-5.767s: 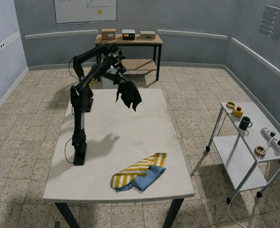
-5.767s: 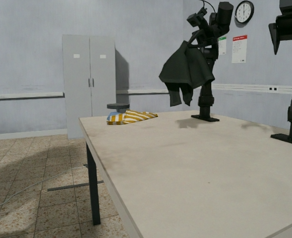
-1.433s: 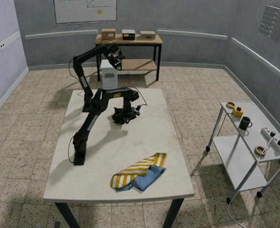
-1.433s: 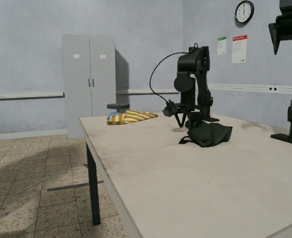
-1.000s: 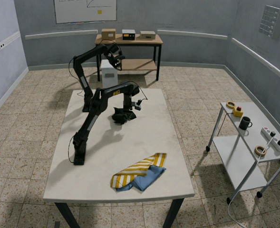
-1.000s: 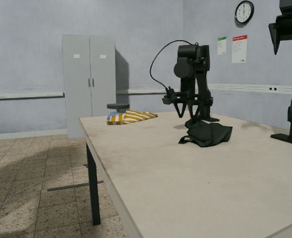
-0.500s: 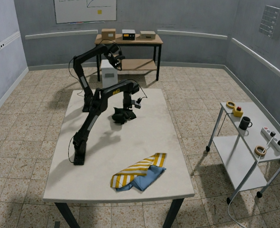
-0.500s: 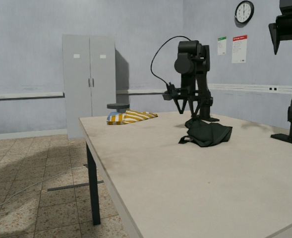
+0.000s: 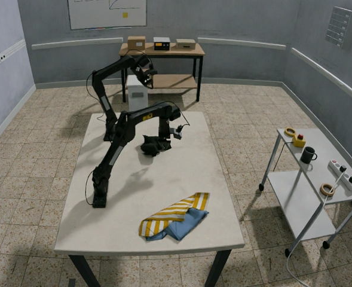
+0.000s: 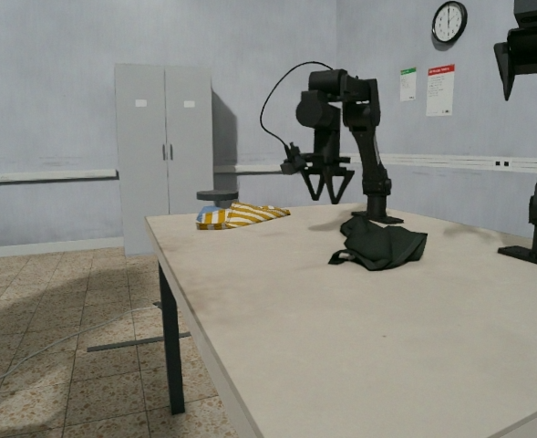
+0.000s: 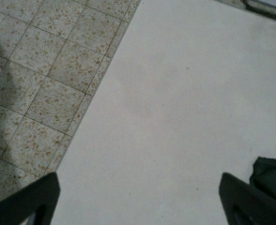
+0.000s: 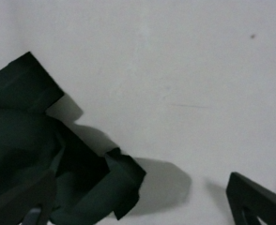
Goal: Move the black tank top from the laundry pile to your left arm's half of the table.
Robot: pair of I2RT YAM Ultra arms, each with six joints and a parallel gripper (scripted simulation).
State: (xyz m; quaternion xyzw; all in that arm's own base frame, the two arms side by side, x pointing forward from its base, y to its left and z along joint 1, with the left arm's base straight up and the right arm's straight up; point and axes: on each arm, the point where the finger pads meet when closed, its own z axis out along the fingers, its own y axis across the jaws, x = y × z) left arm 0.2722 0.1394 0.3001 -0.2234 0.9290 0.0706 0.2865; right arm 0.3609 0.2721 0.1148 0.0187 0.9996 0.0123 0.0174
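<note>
Right pincer open above the freed tank top

The right pincer [image 9: 164,143] [image 10: 325,201] [image 12: 141,180] stands wide open with nothing between its fingers, hanging above the tabletop [image 9: 181,176] [image 10: 353,329] [image 11: 152,94] [image 12: 199,70]. Beneath and beside it, the black tank top [image 9: 151,146] [image 10: 386,247] [image 11: 274,180] [image 12: 25,141] lies crumpled, apparently within the left arm's half. It probably sits there because it only had to be separated, not spread flat.

Beyond it, the left pincer [image 9: 152,78] [image 10: 506,85] [image 11: 139,180] is also wide open and empty, held high, presumably to leave room for the other arm. Well apart, on the right arm's half, a yellow-and-white striped piece [image 9: 176,213] [image 10: 254,214] partly covers a blue piece [image 9: 188,220] [image 10: 208,210]; both seem rightly left there.

The exterior view shows air between the right pincer and the cloth, which the top view, dark upon dark, cannot settle. The top view shows how widely the laundry is separated and that neither remaining piece hangs over an edge. The right wrist view reveals a folded end below the fingers. The job looks all but done; lifting straight away should avoid snagging that end.
</note>
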